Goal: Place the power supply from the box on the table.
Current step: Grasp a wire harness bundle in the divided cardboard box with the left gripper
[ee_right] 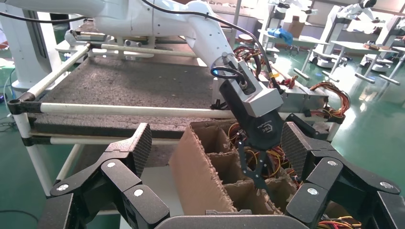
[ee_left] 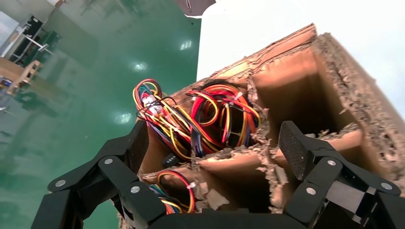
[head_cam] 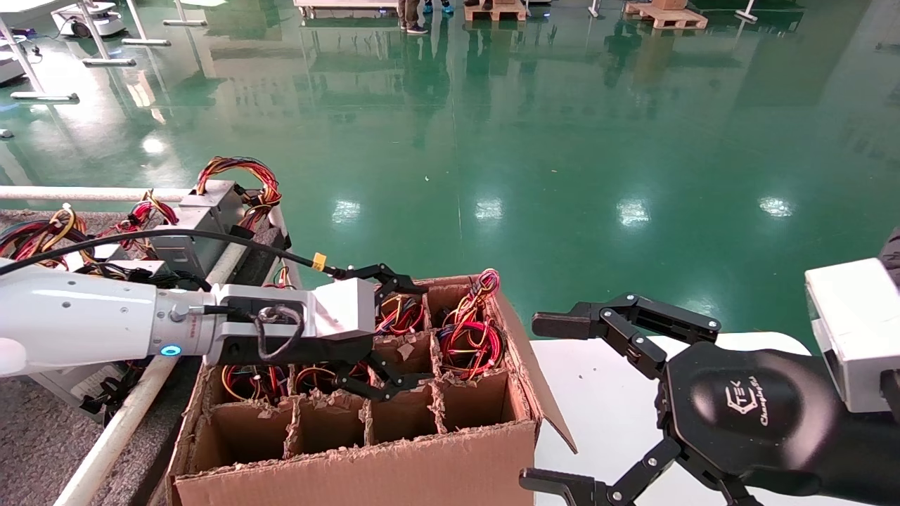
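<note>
The left claw (head_cam: 397, 330) is held open over the box (head_cam: 365, 464); the power supply (head_cam: 470, 337) is seen just right of it in frame, farther from the camera than the open right claw (head_cam: 555, 404).

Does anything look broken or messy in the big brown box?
Yes. The box has cardboard dividers with ragged, torn edges, as if chewed. Tangled wires spill up above the far cells. The left gripper hovers open over them; the right gripper waits open beside the box, over the white tabletop.

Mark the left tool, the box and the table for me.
left tool (head_cam: 394, 330), head view, open, midway between its fingertips.
box (head_cam: 394, 471), head view, front outer wall.
table (ee_right: 124, 83), right wrist view, bare grey surface.
</note>
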